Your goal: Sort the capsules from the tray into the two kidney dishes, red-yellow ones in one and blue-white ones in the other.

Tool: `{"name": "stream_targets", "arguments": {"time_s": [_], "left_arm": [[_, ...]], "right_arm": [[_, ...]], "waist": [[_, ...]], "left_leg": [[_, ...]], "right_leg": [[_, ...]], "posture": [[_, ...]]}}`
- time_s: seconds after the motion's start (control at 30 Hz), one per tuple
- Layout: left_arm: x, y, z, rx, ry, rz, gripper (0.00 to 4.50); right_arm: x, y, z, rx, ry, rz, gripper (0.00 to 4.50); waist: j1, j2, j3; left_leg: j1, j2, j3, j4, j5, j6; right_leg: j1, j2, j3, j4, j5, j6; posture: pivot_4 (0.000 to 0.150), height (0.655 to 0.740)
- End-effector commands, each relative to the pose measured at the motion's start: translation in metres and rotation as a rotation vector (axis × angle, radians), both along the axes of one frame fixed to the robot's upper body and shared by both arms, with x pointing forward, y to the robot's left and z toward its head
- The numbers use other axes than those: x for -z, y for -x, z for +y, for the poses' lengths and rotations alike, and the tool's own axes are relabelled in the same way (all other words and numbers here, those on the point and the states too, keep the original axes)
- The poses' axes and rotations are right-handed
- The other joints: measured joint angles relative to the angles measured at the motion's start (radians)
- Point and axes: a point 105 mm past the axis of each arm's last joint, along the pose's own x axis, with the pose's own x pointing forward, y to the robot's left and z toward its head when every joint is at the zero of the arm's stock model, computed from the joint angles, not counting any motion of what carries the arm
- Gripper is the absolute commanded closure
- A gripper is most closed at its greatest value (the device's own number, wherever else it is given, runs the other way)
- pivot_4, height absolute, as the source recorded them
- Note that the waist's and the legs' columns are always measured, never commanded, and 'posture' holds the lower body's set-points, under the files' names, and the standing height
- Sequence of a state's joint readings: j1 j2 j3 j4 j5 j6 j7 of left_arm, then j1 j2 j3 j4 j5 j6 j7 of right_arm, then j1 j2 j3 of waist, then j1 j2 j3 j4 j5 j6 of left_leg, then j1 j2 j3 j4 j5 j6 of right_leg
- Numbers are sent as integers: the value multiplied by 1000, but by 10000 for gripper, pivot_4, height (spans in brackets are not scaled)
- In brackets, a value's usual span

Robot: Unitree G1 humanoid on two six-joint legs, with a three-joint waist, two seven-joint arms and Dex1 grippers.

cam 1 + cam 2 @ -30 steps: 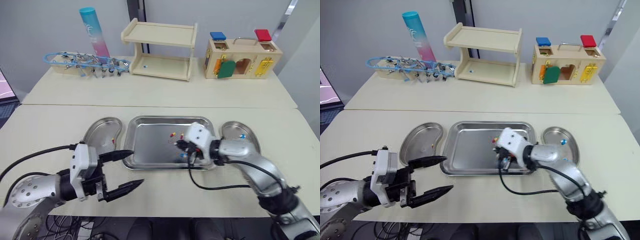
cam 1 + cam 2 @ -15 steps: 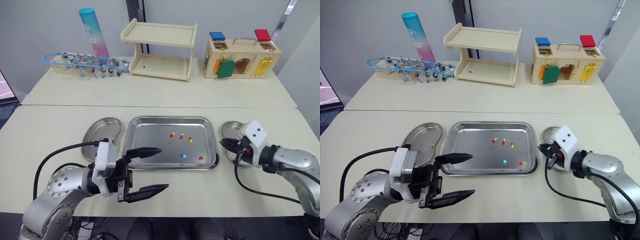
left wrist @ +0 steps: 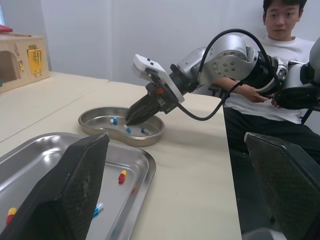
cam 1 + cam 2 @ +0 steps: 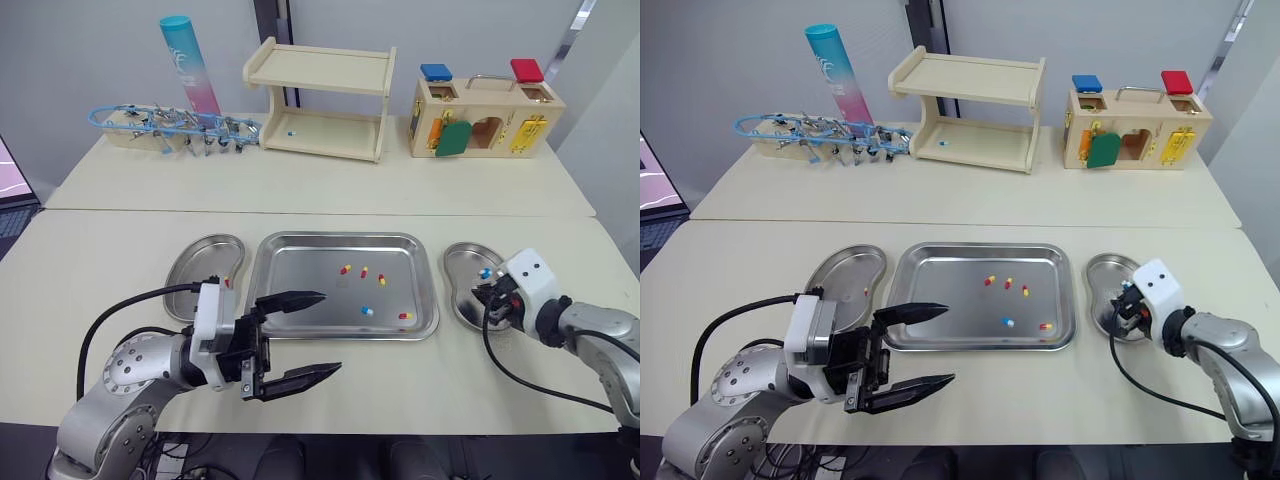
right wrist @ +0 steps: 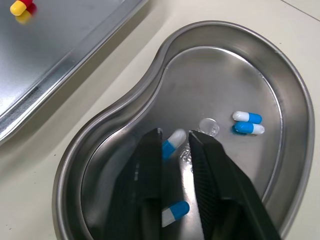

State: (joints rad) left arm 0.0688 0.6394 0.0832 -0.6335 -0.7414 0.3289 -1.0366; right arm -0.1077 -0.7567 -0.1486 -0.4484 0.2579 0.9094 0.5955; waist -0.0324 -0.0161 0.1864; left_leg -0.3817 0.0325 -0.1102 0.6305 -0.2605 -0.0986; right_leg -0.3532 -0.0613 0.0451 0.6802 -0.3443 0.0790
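Observation:
The steel tray (image 4: 300,285) holds several red-yellow capsules (image 4: 364,272) and one blue-white capsule (image 4: 367,311). My right gripper (image 5: 175,134) is low over the right kidney dish (image 5: 280,100), letting go of a blue-white capsule (image 5: 173,140) at its fingertips. Three more blue-white capsules (image 5: 247,117) lie in that dish. The left kidney dish (image 4: 197,262) has a red-yellow capsule (image 4: 227,283) in it. My left gripper (image 4: 330,332) hangs wide open over the tray's front left edge, holding nothing.
At the back of the table stand a wooden shelf (image 4: 320,100), a latch box (image 4: 485,120), a blue-pink tube (image 4: 188,65) and a rack of metal instruments (image 4: 170,128). A person (image 3: 280,55) sits beyond the table's right end.
My right gripper has moved right, from over the steel tray to above the right dish's middle, with the capsule in it. The left gripper has hardly moved.

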Motion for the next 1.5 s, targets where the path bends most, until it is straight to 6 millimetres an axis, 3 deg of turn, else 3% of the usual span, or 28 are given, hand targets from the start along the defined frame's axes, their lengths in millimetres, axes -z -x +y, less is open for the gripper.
{"name": "stream_targets", "arguments": {"time_s": [0.03,0.17,0.3,0.47,0.57,0.73,0.87,0.97,1.0,1.1,1.13,1.5], "left_arm": [[-4,2,0,-3,-1,-37,0],[-3,2,7,-41,-16,-41,0],[3,-6,23,-162,-73,-14,0],[9,-22,63,-383,-151,26,0],[9,-37,107,-580,-189,29,0],[9,-42,196,-877,-314,54,0],[18,-35,248,-1062,-424,111,0],[22,-28,271,-1147,-472,136,0],[25,-23,279,-1157,-488,150,0],[32,-7,300,-1178,-534,195,0],[34,-3,305,-1189,-532,214,0],[47,15,323,-1205,-560,264,0]], "right_arm": [[-17,-2,-6,10,13,-59,22334],[-27,-2,-7,-24,22,-100,10261],[-36,1,-14,-89,72,-148,10261],[-46,9,-23,-231,138,-181,10261],[-50,16,-34,-343,216,-185,10261],[-46,24,-81,-391,316,-52,10261],[-42,24,-104,-376,338,-23,10261],[-41,23,-112,-362,320,-16,10261],[-41,24,-116,-359,327,-8,8460],[-38,27,-128,-334,329,25,971],[-37,29,-131,-328,327,35,409],[-30,29,-141,-308,321,57,409]], "waist": [[0,0,0],[-1,0,0],[1,0,0],[1,0,0],[0,0,0],[-1,0,0],[-4,0,0],[-8,0,0],[-9,0,0],[-11,0,1],[-12,0,1],[-19,1,1]], "left_leg": [[0,0,0,0,0,0],[0,0,0,0,0,0],[0,0,0,0,0,0],[0,0,0,0,0,0],[0,0,0,0,0,0],[1,0,1,0,0,0],[1,0,2,0,0,0],[1,0,2,-1,0,0],[1,0,2,0,0,0],[1,0,2,-1,0,0],[1,0,2,-1,0,0],[2,0,2,-1,0,0]], "right_leg": [[0,0,0,0,0,0],[0,0,0,0,0,0],[0,0,0,0,0,0],[0,0,0,0,0,0],[0,0,0,0,0,0],[1,0,0,-1,0,0],[0,0,0,-1,0,0],[0,0,1,-1,0,0],[0,0,1,0,0,0],[0,0,0,0,0,0],[0,0,1,0,0,0],[0,0,1,0,0,0]], "posture": [[1500,7400],[1500,7400],[1500,7400],[1500,7400],[1500,7400],[1500,7400],[1500,7400],[1500,7400],[1500,7400],[1500,7400],[1500,7400],[1500,7400]]}}
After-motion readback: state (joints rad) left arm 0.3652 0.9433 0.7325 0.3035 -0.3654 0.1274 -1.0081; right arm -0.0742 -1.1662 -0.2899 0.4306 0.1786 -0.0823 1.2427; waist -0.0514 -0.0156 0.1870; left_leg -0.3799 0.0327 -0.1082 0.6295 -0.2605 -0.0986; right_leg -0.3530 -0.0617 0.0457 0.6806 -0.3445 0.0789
